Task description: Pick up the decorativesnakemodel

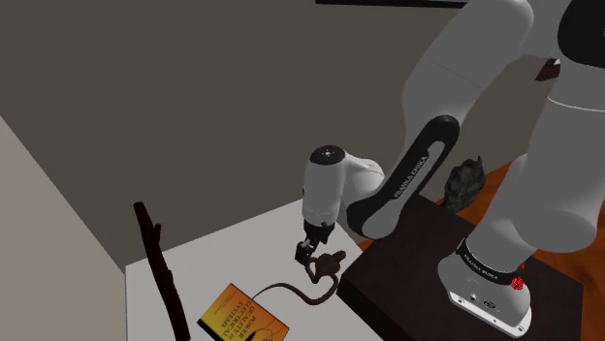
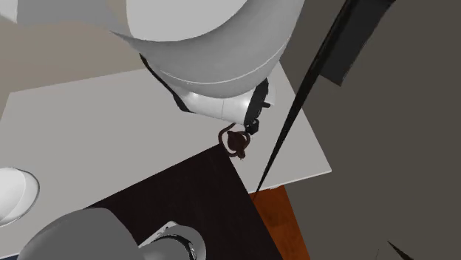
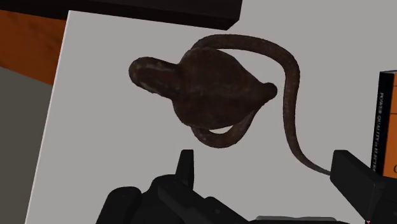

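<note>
Jaws apart above brown snake model (image 3: pixel 213 89), arm (image 1: pixel 456 77) lettered FRANKA EMIKA

Stand (image 1: pixel 417 262) just beside snake (image 1: pixel 328 263); book (image 1: pixel 240 318) near

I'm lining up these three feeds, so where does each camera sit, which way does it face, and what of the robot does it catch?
Shoulder view: beside the stand, looking down over the white table; the white arm reaches to the gripper.
Second exterior view: high overhead, looking almost straight down past the arm's white links at stand and table.
Wrist view: on the hand, looking down at the brown snake model; two open black fingers show.
Shared: all three show the snake model on the table.
</note>
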`<action>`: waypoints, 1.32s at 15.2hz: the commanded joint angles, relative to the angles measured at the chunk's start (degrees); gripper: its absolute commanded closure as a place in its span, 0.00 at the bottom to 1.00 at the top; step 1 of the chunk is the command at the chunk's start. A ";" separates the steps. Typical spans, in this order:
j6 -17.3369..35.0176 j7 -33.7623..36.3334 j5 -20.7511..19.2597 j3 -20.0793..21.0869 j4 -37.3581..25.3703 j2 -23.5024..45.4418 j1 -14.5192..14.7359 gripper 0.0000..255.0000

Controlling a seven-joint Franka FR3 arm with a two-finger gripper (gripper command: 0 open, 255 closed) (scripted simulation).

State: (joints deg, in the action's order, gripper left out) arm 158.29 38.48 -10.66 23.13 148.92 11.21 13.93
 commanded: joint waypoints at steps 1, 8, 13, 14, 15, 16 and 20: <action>2.04 4.89 -5.64 -2.40 -2.53 5.04 2.96 0.00; 6.83 14.57 -15.13 -11.24 -12.88 20.42 15.01 0.00; 9.53 16.06 -16.77 -13.97 -14.80 24.74 17.36 0.00; 10.04 16.31 -17.04 -14.48 -15.22 25.61 17.80 0.00; 10.56 16.56 -17.28 -14.97 -15.65 26.48 18.23 0.00; 10.85 16.69 -17.40 -15.25 -15.90 26.99 18.48 0.00; 10.59 16.72 -17.28 -15.16 -16.53 27.37 18.61 1.00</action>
State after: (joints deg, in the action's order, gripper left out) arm 168.94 55.17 -27.96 7.95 132.37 38.46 32.49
